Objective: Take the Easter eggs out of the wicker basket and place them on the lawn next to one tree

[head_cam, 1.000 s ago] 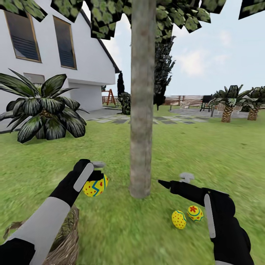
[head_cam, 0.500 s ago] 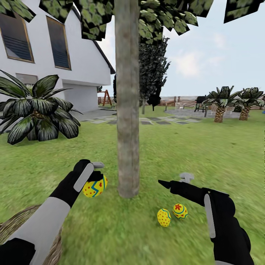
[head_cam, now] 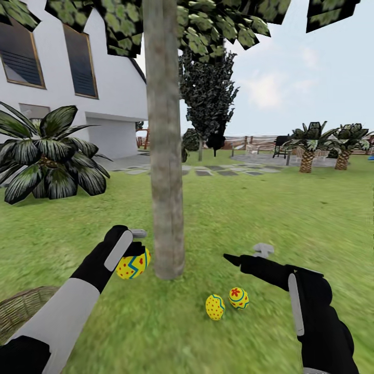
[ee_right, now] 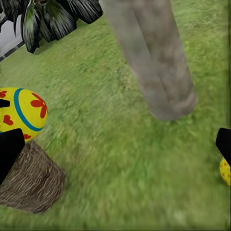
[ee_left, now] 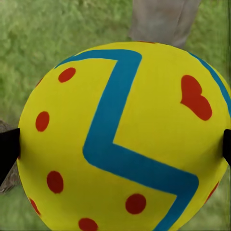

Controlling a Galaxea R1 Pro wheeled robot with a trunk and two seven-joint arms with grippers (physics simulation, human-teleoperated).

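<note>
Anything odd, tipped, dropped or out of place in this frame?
Nothing stands out. Two Easter eggs lie on the lawn near the tree. The left gripper holds the third egg beside the trunk. The wicker basket sits upright at the lower left; the right gripper is open and holds nothing.

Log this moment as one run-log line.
left gripper: shut on egg, beside tree | right gripper: open, empty | two eggs on lawn by trunk | basket: contents hidden
</note>
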